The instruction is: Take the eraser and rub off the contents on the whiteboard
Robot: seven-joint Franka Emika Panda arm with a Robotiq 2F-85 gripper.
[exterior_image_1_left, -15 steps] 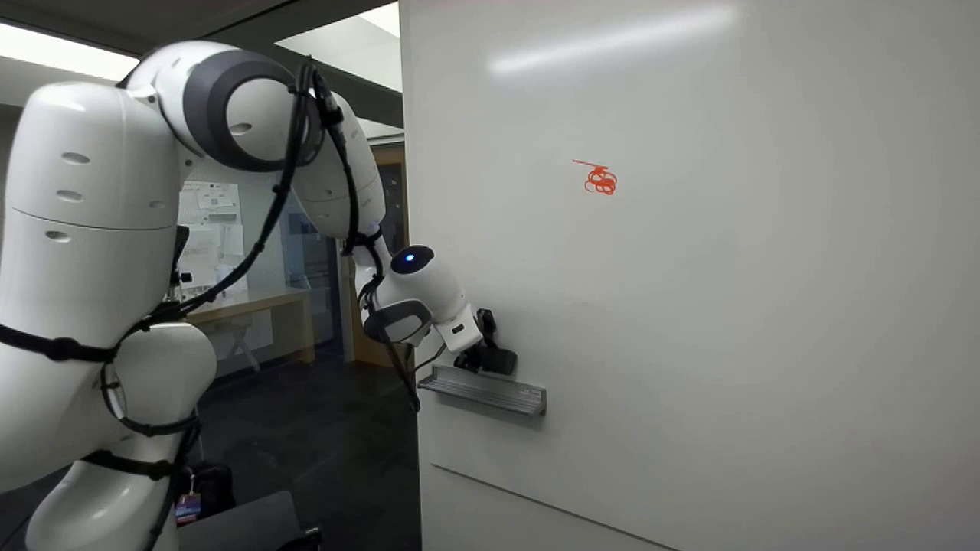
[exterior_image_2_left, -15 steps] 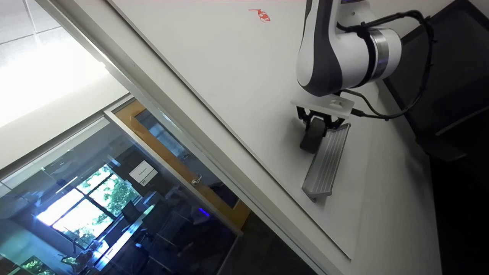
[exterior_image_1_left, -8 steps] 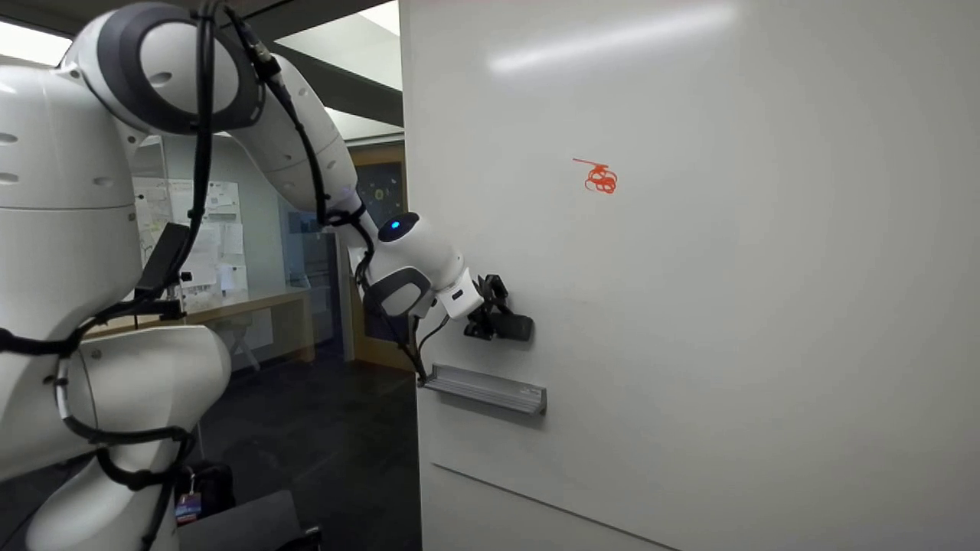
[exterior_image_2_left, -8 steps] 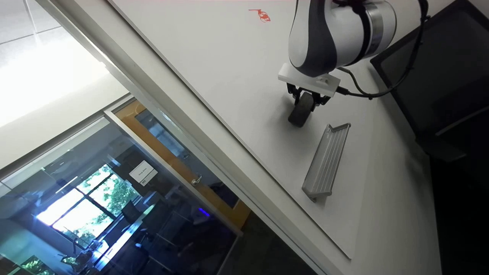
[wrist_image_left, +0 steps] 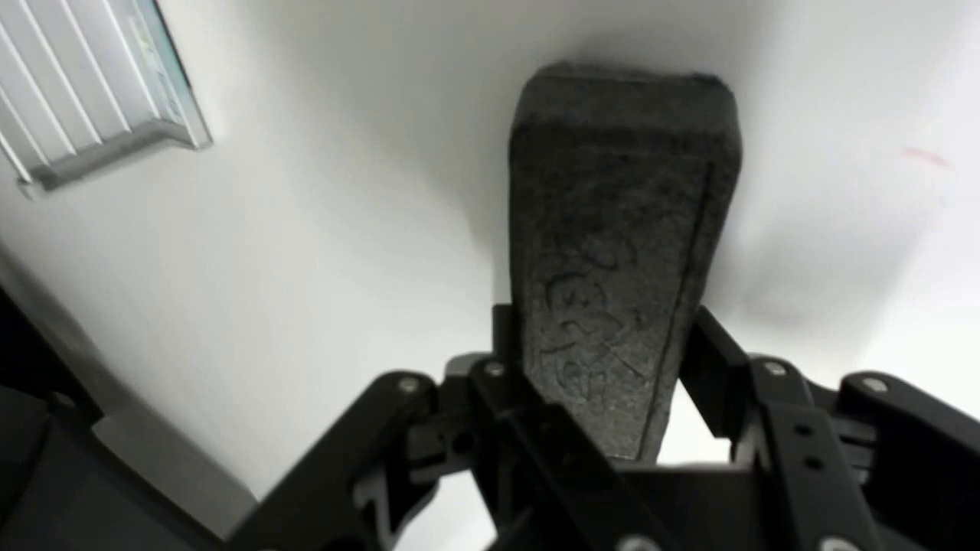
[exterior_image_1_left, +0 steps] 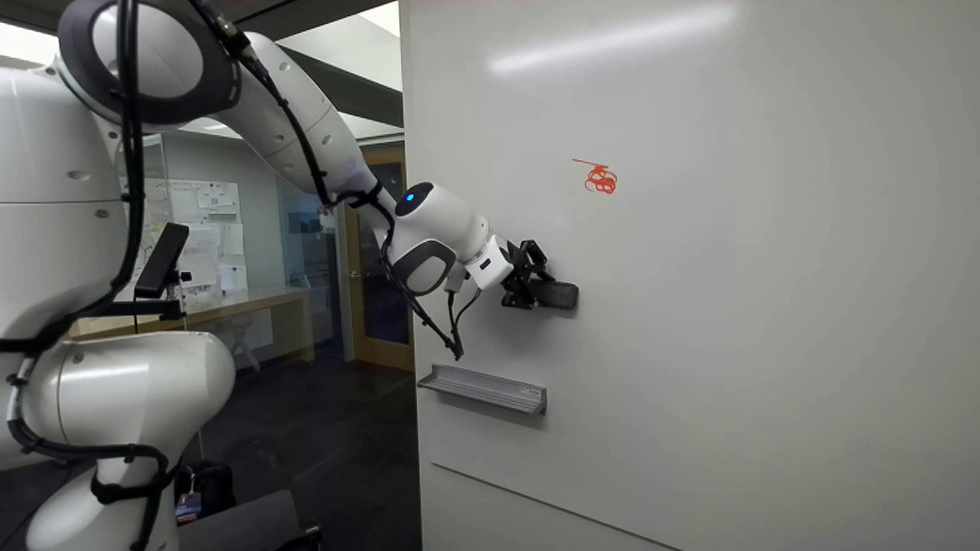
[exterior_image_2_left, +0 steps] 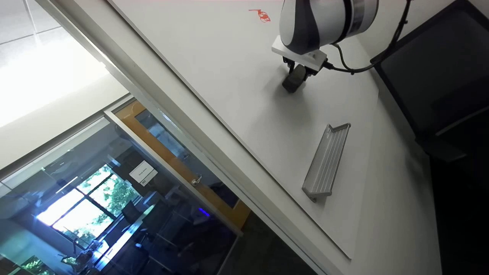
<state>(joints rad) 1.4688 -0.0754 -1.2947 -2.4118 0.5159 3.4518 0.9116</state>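
eraser (wrist_image_left: 620,252): held out toward the whiteboard (exterior_image_1_left: 766,344), higher than the tray (exterior_image_1_left: 482,388); hard to tell whether touching
fingers (wrist_image_left: 716,375): pinching the eraser from both sides
red scribble (exterior_image_1_left: 601,182): drawn on the whiteboard, above and to the right of the eraser in an exterior view
arm (exterior_image_1_left: 318,119): bent, strung with black cables (exterior_image_1_left: 134,176)
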